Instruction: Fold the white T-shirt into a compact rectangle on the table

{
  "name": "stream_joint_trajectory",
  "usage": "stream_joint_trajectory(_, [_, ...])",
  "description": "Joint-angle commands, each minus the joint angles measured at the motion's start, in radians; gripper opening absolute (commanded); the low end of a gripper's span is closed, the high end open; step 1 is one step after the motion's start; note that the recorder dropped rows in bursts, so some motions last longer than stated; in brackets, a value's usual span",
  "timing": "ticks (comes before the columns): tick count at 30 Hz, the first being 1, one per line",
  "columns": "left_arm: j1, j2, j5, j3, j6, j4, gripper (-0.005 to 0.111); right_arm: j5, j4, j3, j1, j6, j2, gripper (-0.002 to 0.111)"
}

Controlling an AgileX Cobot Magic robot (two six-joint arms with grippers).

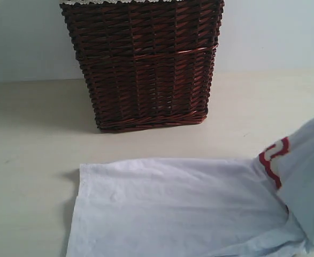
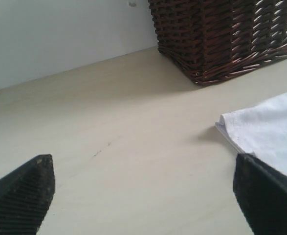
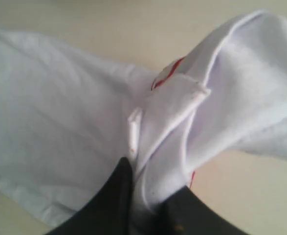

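White cotton is pinched in your right hand (image 3: 145, 208): its two dark fingers (image 3: 109, 205) are clamped on a bunched fold of the white T-shirt (image 1: 173, 209), and cloth fills the narrow gap between them. From that grip the fabric rises off the counter (image 1: 28, 160) in a loose hump, with a stitched hem edge and a sliver of the red band (image 1: 274, 158) showing just past the fingertips. The rest of the shirt runs away from your right hand and lies flat and fairly smooth on the counter, ending in a straight edge with a squared corner on your left hand's side.

Your left hand (image 2: 143, 196) is apart, jaws spread wide, and you have nothing in it; only bare counter shows between the fingertips. One of those fingertips (image 2: 265, 196) appears just beside the shirt's flat corner in the left wrist view, but it hangs well above the cloth and does not touch it. The other fingertip sits well clear of the shirt, over plain counter.

Beyond your left hand, past the shirt's corner, the dark brown wicker basket (image 1: 143, 64) stands upright on the counter, apart from the shirt, with a strip of white lace trim (image 1: 119, 2) at its rim.
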Motion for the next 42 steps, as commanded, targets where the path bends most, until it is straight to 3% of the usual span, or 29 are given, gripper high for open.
stream_joint_trajectory(1, [0.004,-0.006,-0.004,0.003,-0.001,0.0,0.094,0.031,0.198,-0.001,0.077,-0.056,-0.061,0.0])
stream_joint_trajectory(10, [0.004,-0.006,-0.004,0.003,-0.001,0.0,0.094,0.02,0.372,-0.001,0.46,-0.07,-0.068,0.0])
stream_joint_trajectory(16, [0.004,-0.006,-0.004,0.003,-0.001,0.0,0.094,-0.245,0.433,-0.001,0.696,-0.07,-0.056,0.0])
stream_joint_trajectory(21, [0.004,-0.006,-0.004,0.003,-0.001,0.0,0.094,-0.351,0.494,-0.001,0.858,-0.07,0.01,0.0])
stream_joint_trajectory(29, [0.004,-0.006,-0.004,0.003,-0.001,0.0,0.094,-0.639,0.644,-0.001,0.978,-0.078,0.126,0.0])
stream_joint_trajectory(34, [0.004,-0.006,-0.004,0.003,-0.001,0.0,0.094,-0.665,0.812,-0.001,0.982,-0.157,0.171,0.0])
stream_joint_trajectory(37, [0.004,-0.006,-0.004,0.003,-0.001,0.0,0.094,-0.65,0.812,-0.011,0.99,-0.151,0.183,0.0])
stream_joint_trajectory(42, [0.004,-0.006,-0.004,0.003,-0.001,0.0,0.094,-0.593,0.812,-0.041,1.103,-0.268,0.254,0.0])
